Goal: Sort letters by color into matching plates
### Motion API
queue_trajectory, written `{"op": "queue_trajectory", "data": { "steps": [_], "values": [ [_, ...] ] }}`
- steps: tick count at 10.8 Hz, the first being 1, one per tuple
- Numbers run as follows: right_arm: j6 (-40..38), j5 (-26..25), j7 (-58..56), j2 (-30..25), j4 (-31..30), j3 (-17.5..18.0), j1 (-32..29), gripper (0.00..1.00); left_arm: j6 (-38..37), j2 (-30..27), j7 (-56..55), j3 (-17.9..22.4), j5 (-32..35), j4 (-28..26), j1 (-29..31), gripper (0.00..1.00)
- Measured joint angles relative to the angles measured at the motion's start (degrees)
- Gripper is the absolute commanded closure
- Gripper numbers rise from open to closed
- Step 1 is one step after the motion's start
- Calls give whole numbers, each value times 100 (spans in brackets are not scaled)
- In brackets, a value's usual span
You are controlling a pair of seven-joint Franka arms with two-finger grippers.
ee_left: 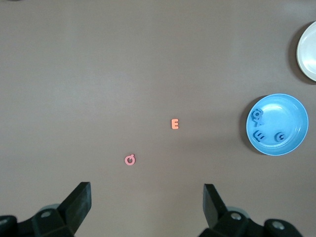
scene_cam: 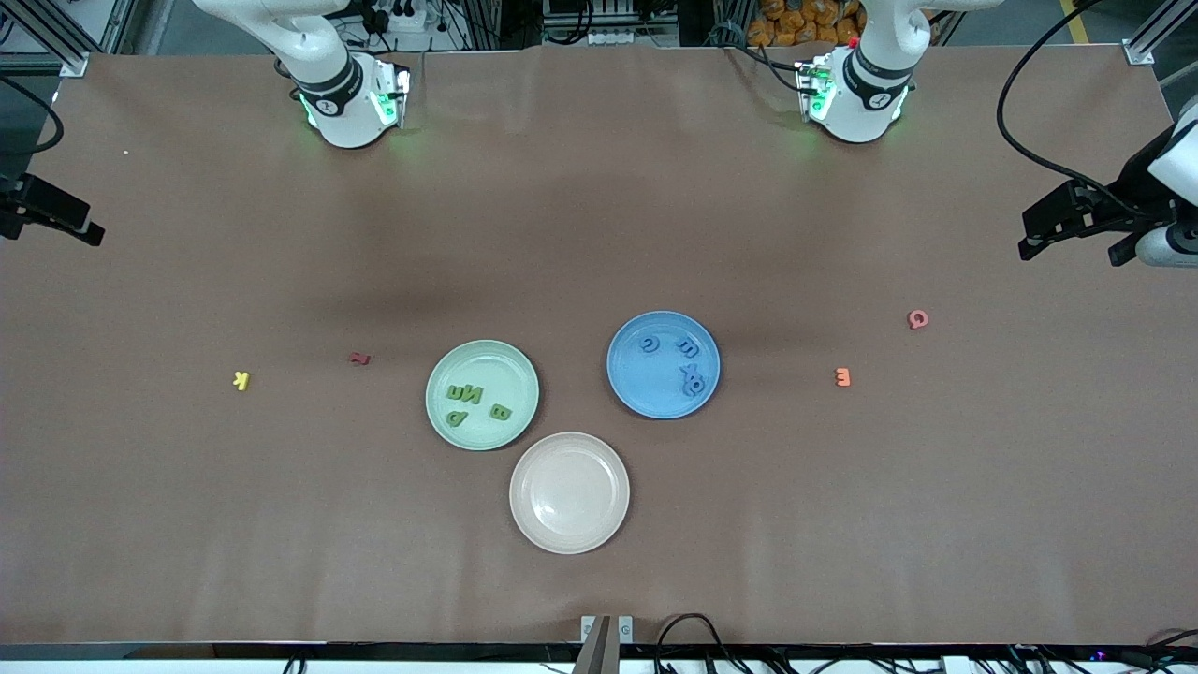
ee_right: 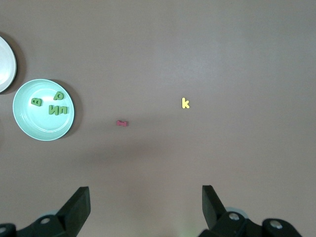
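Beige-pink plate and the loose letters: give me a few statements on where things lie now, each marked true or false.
1. The round beige-pink plate holds nothing. True.
2. The small yellow letter K lies in the pale green plate. False: it lies on the brown table, toward the right arm's end.
3. The medium blue plate holds blue letters. True.
4. The left gripper is shut on the orange letter E. False: it is open, and the E lies on the table.

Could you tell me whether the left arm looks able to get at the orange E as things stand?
Probably yes. The orange E lies alone on bare table toward the left arm's end, apart from the pink letter and the blue plate, and the left gripper is open and empty.
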Motion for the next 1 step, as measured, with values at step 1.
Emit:
{"op": "queue_trajectory", "data": {
  "steps": [1],
  "values": [
    [0, -1, 0, 0, 0, 0, 2, 0, 0, 0, 0, 0, 0, 0, 0, 0]
  ]
}}
